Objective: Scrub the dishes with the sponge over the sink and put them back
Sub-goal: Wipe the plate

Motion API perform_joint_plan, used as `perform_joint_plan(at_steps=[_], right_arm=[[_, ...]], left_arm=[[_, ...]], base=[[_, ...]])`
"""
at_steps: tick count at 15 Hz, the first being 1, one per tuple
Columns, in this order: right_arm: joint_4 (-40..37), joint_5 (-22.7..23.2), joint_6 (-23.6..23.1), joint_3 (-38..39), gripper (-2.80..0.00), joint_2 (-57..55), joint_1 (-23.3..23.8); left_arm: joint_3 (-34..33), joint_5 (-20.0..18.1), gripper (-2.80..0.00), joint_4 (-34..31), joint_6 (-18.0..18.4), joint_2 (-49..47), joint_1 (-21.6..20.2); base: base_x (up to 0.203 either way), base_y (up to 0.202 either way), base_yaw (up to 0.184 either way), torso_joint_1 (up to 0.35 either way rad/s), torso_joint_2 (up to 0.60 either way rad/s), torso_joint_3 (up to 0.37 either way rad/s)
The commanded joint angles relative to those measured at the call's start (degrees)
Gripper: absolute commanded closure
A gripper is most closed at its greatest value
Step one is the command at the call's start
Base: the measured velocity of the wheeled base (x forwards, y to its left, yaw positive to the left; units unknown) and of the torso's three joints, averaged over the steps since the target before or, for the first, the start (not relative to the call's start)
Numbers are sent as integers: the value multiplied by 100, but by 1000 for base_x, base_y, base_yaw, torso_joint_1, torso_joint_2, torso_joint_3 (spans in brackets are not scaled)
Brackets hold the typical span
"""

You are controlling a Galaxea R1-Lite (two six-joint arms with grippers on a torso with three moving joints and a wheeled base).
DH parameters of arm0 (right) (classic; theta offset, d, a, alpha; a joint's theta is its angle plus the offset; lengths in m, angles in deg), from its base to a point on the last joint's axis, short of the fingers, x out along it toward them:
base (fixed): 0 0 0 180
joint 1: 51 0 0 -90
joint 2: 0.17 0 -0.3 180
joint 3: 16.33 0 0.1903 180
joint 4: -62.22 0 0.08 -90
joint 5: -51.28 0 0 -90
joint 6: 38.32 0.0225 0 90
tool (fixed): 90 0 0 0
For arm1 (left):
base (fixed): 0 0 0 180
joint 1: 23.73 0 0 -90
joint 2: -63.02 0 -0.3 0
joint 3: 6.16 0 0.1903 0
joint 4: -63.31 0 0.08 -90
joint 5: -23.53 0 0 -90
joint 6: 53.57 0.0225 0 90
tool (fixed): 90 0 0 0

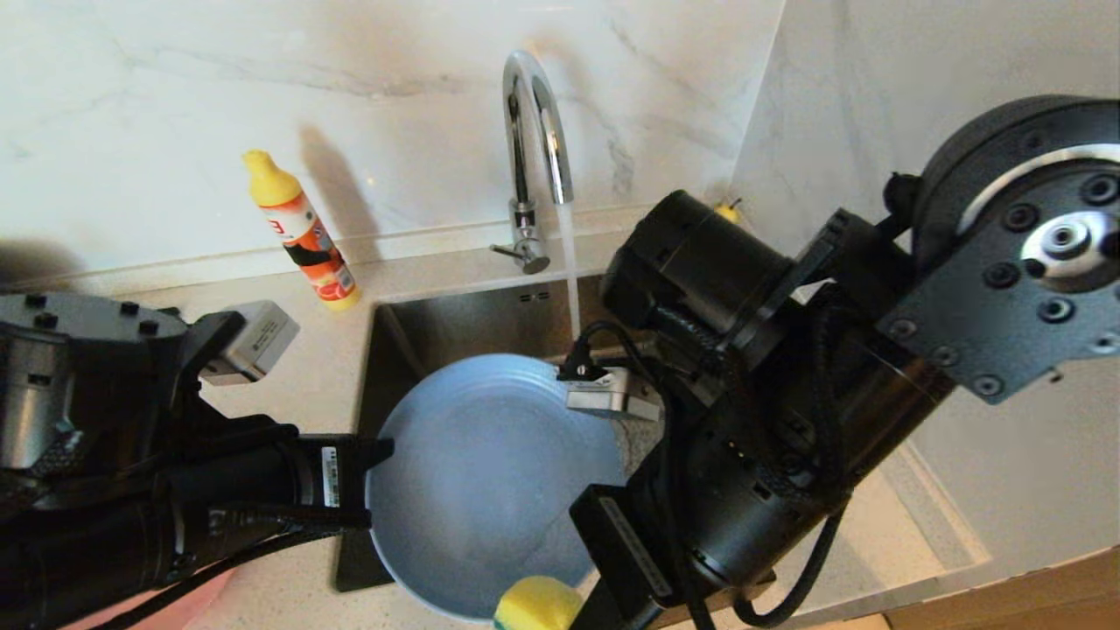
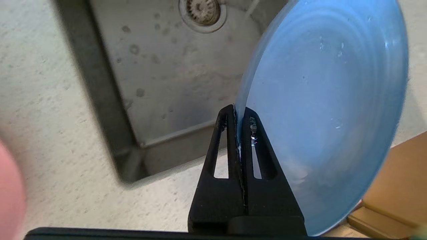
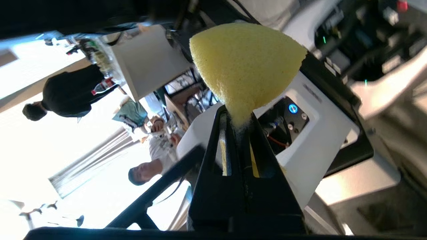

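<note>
A blue-grey plate point(image 1: 490, 490) hangs tilted over the steel sink point(image 1: 455, 324). My left gripper point(image 1: 378, 477) is shut on its left rim. The left wrist view shows both fingers clamped on the plate point(image 2: 327, 100) edge at the gripper point(image 2: 239, 115), with the sink point(image 2: 166, 83) floor and drain below. The yellow sponge point(image 1: 535, 605) sits at the plate's near rim, squeezed in my right gripper point(image 3: 238, 116), which is shut on it. In the right wrist view the sponge point(image 3: 247, 63) bulges beyond the fingertips. The sponge's green side is not visible.
The chrome faucet point(image 1: 534, 131) runs a thin stream of water point(image 1: 570, 271) into the sink behind the plate. An orange detergent bottle point(image 1: 302, 232) stands on the counter at the back left. A pink dish edge point(image 1: 188, 604) shows at the near left under my left arm.
</note>
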Motion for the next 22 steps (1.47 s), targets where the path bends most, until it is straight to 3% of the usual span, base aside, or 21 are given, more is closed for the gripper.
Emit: perform_joint_plan(at_steps=[1,4,9,13,22], right_arm=[[-86,-86,131,-208,0,-485,-68],[44,-393,346,-209,0,-688,-66],[494,-426,566,-216,0,-626,-30],[715,-877,578,-218,0,-600,-13],[861,-1354,604,-218,0,-662,182]], left_arm=[[-161,212,0,175,28,-46,218],[-183,258,0,190,66,-1,437],[-323,269,0,190,66,15,659],[-499,267,0,190,66,137,820],[-655,224,0,190,66,394,993]], base=[[0,0,0,0,0,0],[0,0,0,0,0,0],[0,0,0,0,0,0],[0,0,0,0,0,0],[0,0,0,0,0,0]])
